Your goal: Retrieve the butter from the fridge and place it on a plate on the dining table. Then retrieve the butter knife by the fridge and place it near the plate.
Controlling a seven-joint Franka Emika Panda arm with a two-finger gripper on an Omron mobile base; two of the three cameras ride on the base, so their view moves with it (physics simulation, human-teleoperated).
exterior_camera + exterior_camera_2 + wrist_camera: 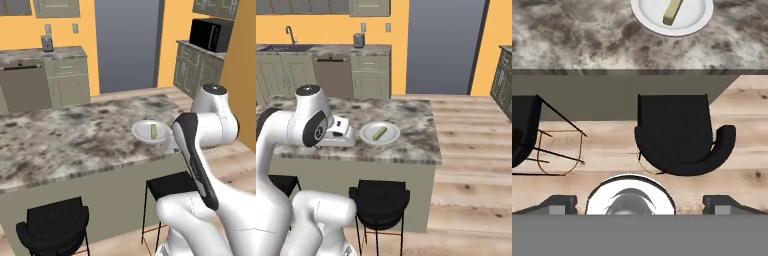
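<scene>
The fingers [640,202] stand wide apart and hold nothing, hanging over the floor just off the bench [577,40] edge, above a black stool [679,132]; the butter [672,12] already lies on the plate [694,20] on the bench, its long axis slanting across the plate; I judge the first half done, so the coming move turns on the butter knife, which lies away from the plate toward the fridge; the stools beside the bench crowd any retreat.
</scene>
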